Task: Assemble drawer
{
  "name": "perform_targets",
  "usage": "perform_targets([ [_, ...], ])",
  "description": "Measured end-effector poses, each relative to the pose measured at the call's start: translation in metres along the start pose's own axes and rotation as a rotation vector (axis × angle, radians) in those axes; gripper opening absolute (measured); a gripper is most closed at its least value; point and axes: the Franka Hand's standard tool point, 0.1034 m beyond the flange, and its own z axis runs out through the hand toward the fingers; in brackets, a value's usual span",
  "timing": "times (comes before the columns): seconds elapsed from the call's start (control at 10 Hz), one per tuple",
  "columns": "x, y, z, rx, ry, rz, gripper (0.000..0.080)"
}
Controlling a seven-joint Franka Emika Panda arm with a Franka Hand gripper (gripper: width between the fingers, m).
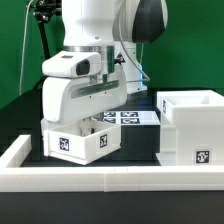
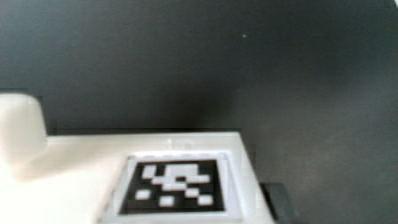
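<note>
we judge the work hardly begun: the small white plastic tray with a square tag (image 1: 72,146) lies under the gripper (image 1: 88,122), whose grip we cannot tell, well apart from the tall hollow white case (image 1: 192,125), still to be inserted.

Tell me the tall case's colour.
The case is white, with a black-and-white tag; clearest in the exterior view.

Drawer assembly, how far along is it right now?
Nothing looks joined yet: the hollow case stands apart at the exterior view's right, no tray seen in it. In hand: the gripper is down at one tagged tray; whether it grips is unclear. Left: getting that tray into the case.
</note>
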Motion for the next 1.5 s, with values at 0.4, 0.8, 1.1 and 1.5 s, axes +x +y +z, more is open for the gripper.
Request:
perform_targets([
  [0.4, 0.01, -0.007, 0.005, -0.002, -0.039, -0.371, 0.0042],
  [0.8, 0.012, -0.009, 0.008, 0.001, -0.057, -0.542, 0.0042],
  [1.1, 0.01, -0.01, 0.011, 0.016, -0.061, -0.559, 0.0042],
  [1.5, 0.036, -0.014, 0.012, 0.025, -0.053, -0.595, 0.0042],
])
